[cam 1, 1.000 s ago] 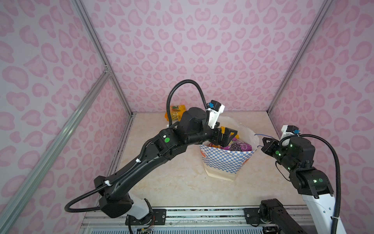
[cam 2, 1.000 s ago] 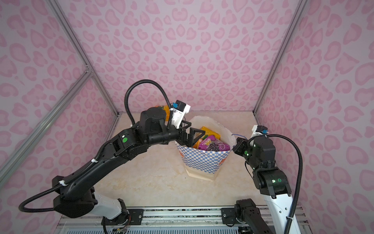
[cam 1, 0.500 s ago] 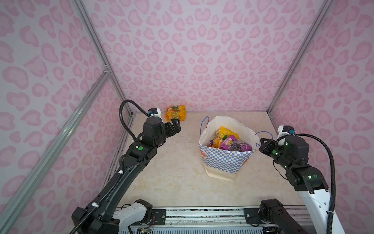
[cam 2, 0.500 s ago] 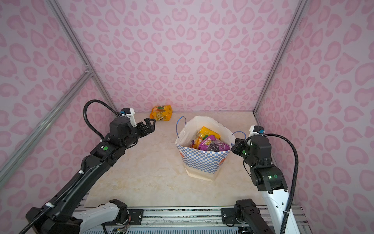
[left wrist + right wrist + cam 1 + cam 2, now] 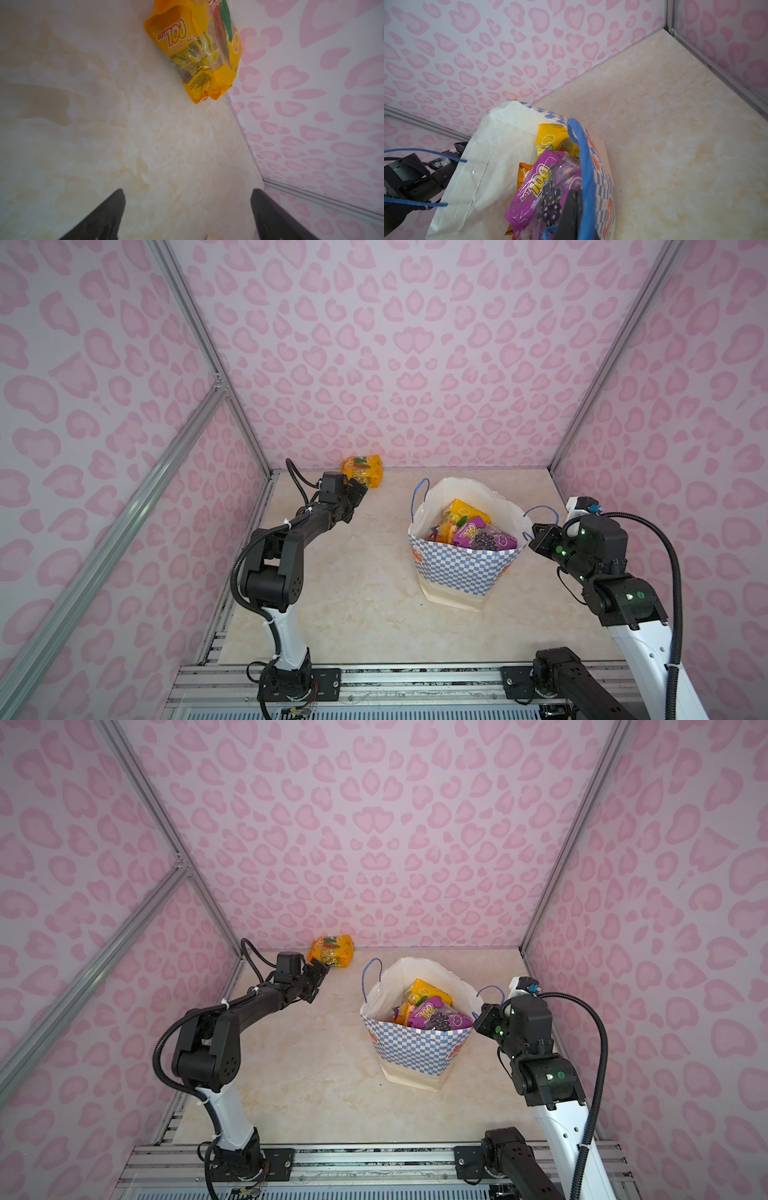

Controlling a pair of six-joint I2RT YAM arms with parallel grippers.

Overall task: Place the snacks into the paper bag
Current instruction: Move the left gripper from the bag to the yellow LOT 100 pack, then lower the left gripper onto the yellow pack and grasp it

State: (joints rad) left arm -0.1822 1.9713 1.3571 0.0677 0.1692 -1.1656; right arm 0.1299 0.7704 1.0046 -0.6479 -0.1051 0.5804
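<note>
left gripper (image 5: 187, 194) fingers spread wide and empty, aimed at the yellow snack packet (image 5: 362, 469) lying against the far wall on the left. right gripper (image 5: 535, 531) fingers pressed together at the right rim of the checkered paper bag (image 5: 457, 568), beside its blue cord handle (image 5: 581, 149); purple grape packet (image 5: 484, 536) and yellow ones sit inside.

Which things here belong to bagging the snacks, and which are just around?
Belong to the job:
- paper bag
- purple grape packet and bagged yellow packet, both inside it
- loose yellow packet by the back wall
- left gripper, open, near the loose packet
- right gripper, shut at the bag's rim

Just around:
- pink patterned walls
- metal frame post
- tabletop
</note>
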